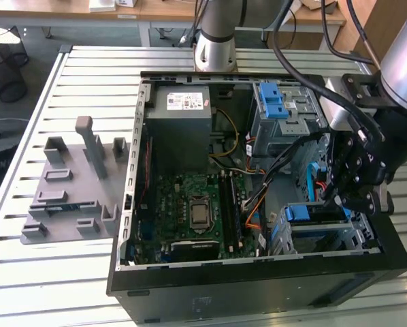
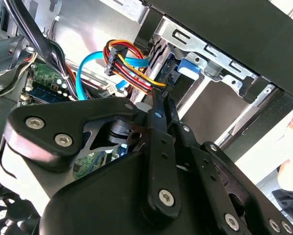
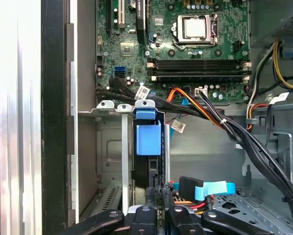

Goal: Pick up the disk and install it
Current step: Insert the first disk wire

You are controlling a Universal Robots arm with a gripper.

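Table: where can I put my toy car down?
Bare slats of the table lie at the exterior view's left, beyond the grey fixture toward the far edge, and on its near side too. Inside the case, cables crowd the space by the drive cage.

- You see the gripper point(image 2: 162, 105) in matt black metal with bright steel screws.
- Your disk point(image 3: 147, 147) shows smooth blue plastic rails.
- The drive cage point(image 3: 109, 147) is bare grey sheet metal.
- The table point(image 1: 74, 272) is ribbed, pale metal.
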